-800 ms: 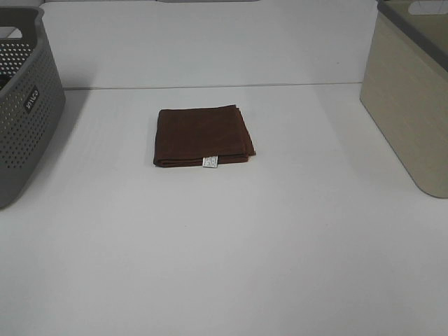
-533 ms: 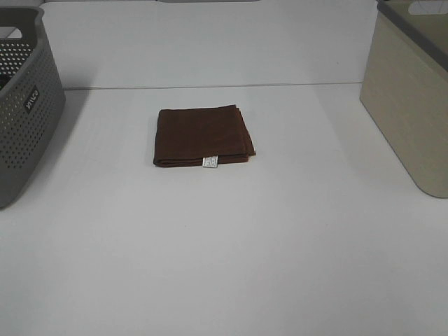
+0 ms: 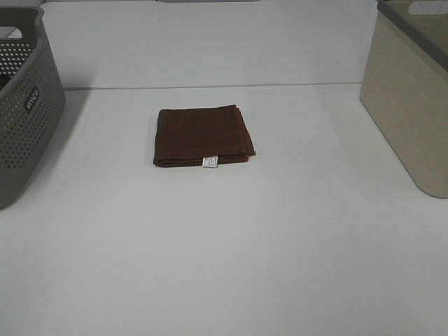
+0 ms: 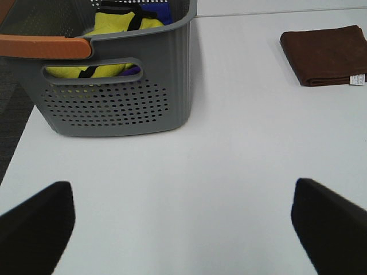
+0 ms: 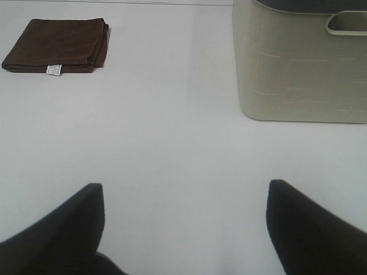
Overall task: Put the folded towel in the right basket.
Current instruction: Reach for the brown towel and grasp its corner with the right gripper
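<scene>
A folded brown towel [image 3: 203, 136] with a small white tag lies flat on the white table [image 3: 224, 245], a little behind its middle. It also shows in the left wrist view [image 4: 327, 54] and in the right wrist view [image 5: 57, 44]. The right basket [image 3: 413, 91] is beige with a grey rim and stands at the table's right edge; it also shows in the right wrist view [image 5: 301, 63]. Neither gripper shows in the exterior view. My left gripper [image 4: 183, 229] is open and empty, well short of the towel. My right gripper [image 5: 186, 229] is open and empty too.
A grey perforated basket [image 3: 21, 105] stands at the table's left edge. In the left wrist view [image 4: 114, 86] it holds yellow and blue cloth and has an orange handle.
</scene>
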Controlling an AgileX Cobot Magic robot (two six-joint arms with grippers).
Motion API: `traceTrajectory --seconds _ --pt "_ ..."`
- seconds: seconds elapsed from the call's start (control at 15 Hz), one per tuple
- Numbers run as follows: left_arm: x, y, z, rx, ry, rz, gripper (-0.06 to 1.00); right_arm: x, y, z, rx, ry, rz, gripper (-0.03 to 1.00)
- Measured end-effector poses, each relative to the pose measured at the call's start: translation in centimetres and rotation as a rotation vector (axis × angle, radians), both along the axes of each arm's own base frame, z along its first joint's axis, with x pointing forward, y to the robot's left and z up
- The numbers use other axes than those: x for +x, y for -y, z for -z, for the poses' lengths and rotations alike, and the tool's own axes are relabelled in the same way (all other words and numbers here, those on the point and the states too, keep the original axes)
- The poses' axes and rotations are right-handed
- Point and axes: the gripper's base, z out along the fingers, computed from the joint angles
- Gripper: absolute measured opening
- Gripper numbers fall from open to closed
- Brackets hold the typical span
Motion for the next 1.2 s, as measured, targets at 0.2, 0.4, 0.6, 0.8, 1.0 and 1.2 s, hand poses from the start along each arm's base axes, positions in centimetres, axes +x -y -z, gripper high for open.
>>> traceTrajectory --seconds 0.2,0.4,0.6,0.8,1.0,1.2 --pt "0.0 0.0 0.0 0.0 0.0 0.0 0.97 0.0 0.0 0.0 0.0 0.0 0.0 0.74" --pt "0.0 0.0 0.0 0.0 0.0 0.0 0.97 0.0 0.0 0.0 0.0 0.0 0.0 0.74" --pt "0.0 0.0 0.0 0.0 0.0 0.0 0.97 0.0 0.0 0.0 0.0 0.0 0.0 0.74" --pt "0.0 0.0 0.0 0.0 0.0 0.0 0.97 0.0 0.0 0.0 0.0 0.0 0.0 0.74" --pt "0.0 0.0 0.0 0.0 0.0 0.0 0.97 0.0 0.0 0.0 0.0 0.0 0.0 0.74" --pt "0.0 0.0 0.0 0.0 0.0 0.0 0.97 0.0 0.0 0.0 0.0 0.0 0.0 0.74"
